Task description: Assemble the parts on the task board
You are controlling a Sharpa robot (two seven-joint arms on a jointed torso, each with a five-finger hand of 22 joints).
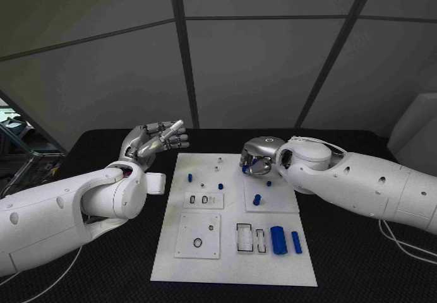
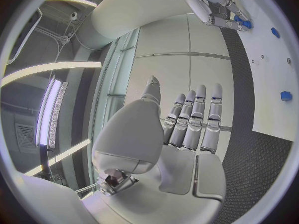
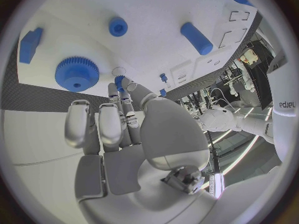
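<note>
Head view showed the flat white task board [image 1: 233, 252] on the black table [image 1: 364, 271], two blue cylinders [image 1: 278, 240] near its front. Farther back, the right hand [image 1: 259, 158] pinched a small blue gear [image 3: 119, 80] over the board; the left hand [image 1: 155, 140] hovered beside it, fingers straight together, holding nothing.

Your head camera looks forward and down at a slant onto the task board [image 1: 235, 252] and bench [image 1: 364, 265], taking in both arms. Each wrist camera sits close behind its own hand. The left one faces along its raised fingers [image 2: 193, 119]; the right one faces the board [image 3: 156, 15] closely. All three share it.
</note>
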